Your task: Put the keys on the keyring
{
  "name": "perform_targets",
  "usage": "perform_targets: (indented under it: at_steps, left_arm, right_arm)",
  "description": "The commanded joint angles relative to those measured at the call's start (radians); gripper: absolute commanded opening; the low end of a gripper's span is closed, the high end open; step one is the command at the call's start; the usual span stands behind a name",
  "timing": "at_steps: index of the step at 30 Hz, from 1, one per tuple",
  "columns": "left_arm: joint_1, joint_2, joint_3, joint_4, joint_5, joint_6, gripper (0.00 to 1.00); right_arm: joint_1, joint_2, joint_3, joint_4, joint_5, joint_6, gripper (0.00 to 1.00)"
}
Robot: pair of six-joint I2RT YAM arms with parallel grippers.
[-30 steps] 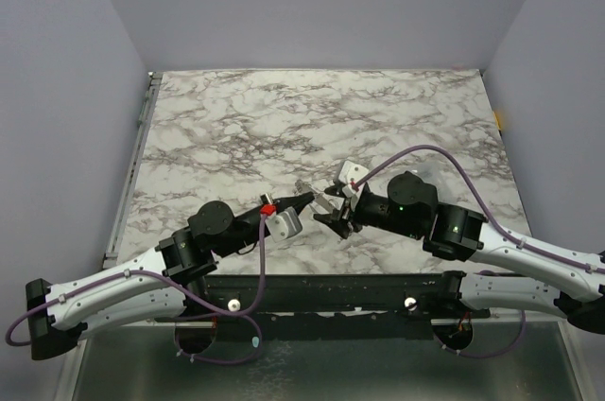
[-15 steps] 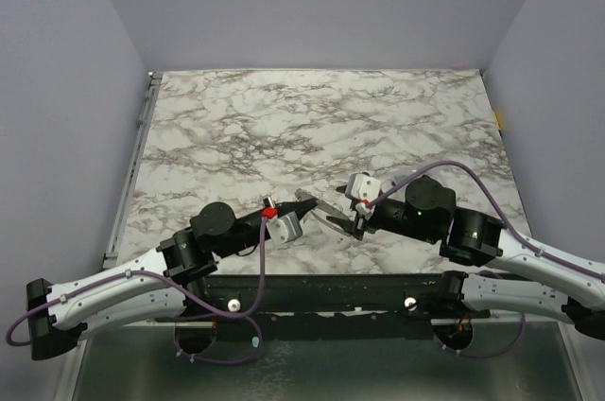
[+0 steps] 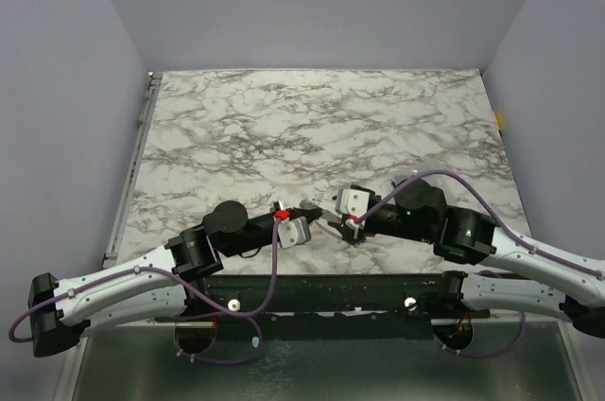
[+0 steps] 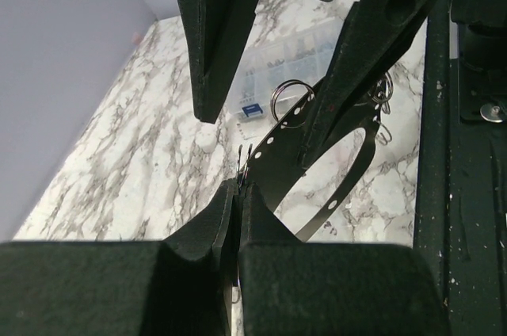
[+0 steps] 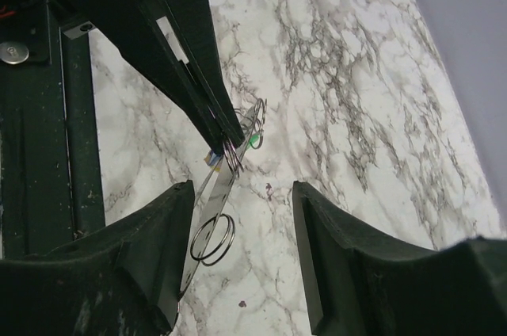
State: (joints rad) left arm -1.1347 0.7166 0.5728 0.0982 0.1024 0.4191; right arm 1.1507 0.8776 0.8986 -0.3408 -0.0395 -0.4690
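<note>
My left gripper point(image 4: 240, 185) is shut on the edge of the keyring point(image 4: 277, 162), a flat grey metal hoop with small holes, held up above the marble. The keys hang bunched at that grip: a green head point(image 5: 253, 142) and a yellow-and-blue bit point(image 5: 211, 162) show. Small wire split rings point(image 5: 212, 238) dangle on the hoop point(image 5: 222, 185). My right gripper point(image 5: 242, 187) faces the left one, open, with the hoop running along the inner face of its left finger point(image 5: 158, 249). From above, the left gripper point(image 3: 315, 209) and right gripper point(image 3: 336, 217) meet tip to tip near the table's front edge.
A clear plastic compartment box point(image 4: 289, 59) with a blue item point(image 4: 252, 108) beside it lies on the marble behind the right gripper. The black frame rail point(image 5: 40, 114) runs along the table's near edge, just beside both grippers.
The left gripper has moved right and slightly nearer with the keyring. The right gripper drew back to the right, then came in again, lower and closer to the left one's tips.
</note>
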Motion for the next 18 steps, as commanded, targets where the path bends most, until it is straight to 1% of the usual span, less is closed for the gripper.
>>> perform_targets:
  at_steps: [1,5,9,11,18]
  left_arm:
    - [-0.005,0.017,-0.005,0.009,0.051,-0.015,0.0]
    - [-0.005,0.024,-0.004,0.006,0.053,-0.017,0.0]
    - [-0.005,0.024,-0.001,0.005,0.063,-0.023,0.0]
    - [-0.005,0.026,0.001,0.006,0.067,-0.025,0.0]
    - [-0.005,0.029,0.005,0.01,0.09,-0.034,0.0]
  right_arm:
    - [0.003,0.026,0.037,-0.038,-0.056,-0.047,0.52]
    - [0.003,0.037,0.037,-0.046,-0.076,-0.056,0.39]
    - [0.003,0.03,0.023,-0.032,-0.081,-0.064,0.3]
    - [0.003,0.028,0.018,-0.023,-0.083,-0.064,0.28]
    - [0.004,0.049,0.016,-0.017,-0.079,-0.07,0.29]
